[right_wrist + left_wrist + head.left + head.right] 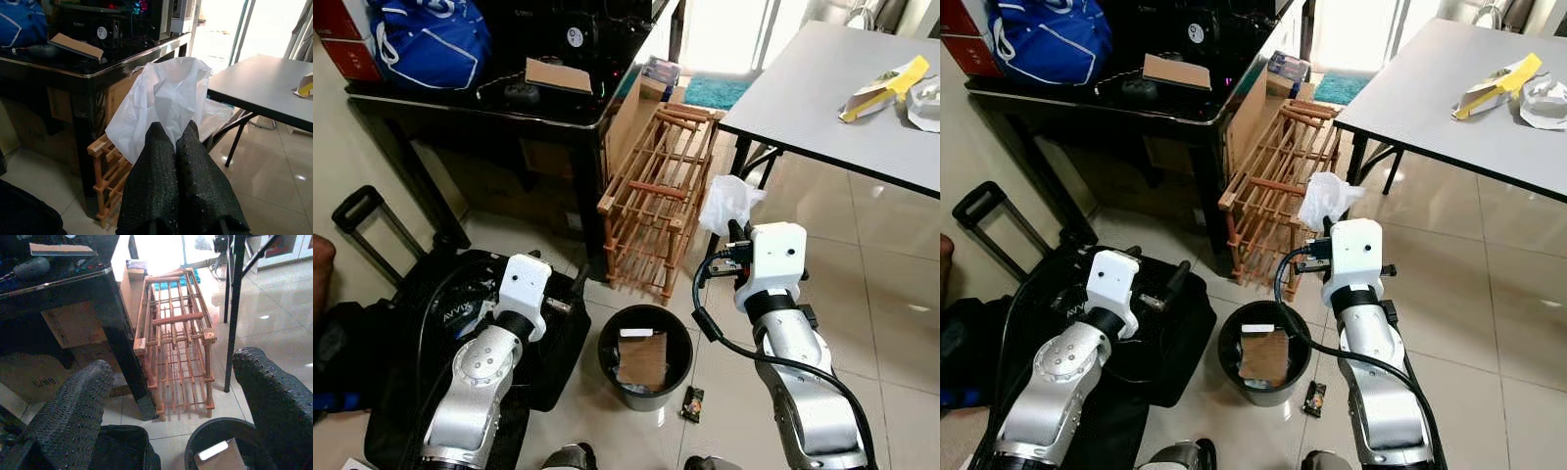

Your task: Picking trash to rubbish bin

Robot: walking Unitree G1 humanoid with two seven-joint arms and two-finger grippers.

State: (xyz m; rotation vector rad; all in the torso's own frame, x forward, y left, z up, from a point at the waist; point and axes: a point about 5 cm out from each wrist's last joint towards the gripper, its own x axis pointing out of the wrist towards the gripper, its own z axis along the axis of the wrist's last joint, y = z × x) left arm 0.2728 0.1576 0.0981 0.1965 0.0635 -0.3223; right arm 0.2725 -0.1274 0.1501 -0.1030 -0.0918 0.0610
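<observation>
While your right gripper hangs in the air between the wooden rack and the grey tabletop, its fingers are pressed together on a crumpled white plastic bag, which bunches up above the fingertips. You can see in the head views that the bag sits just above the white wrist housing, up and to the right of the black rubbish bin on the floor, not over its mouth. The bin stands on the tiles between your two arms and holds a brown piece of cardboard with a white strip at its top edge. A small dark wrapper lies on the floor just beside the bin, on its right. Your left gripper is held low over the black suitcase, its fingers spread wide with nothing between them, and it looks toward the rack and the bin's rim. On the grey tabletop, near its far right edge, lie a yellow and white carton and some crumpled white paper. A blue bag and a flat cardboard box rest on the black desk behind the rack.
</observation>
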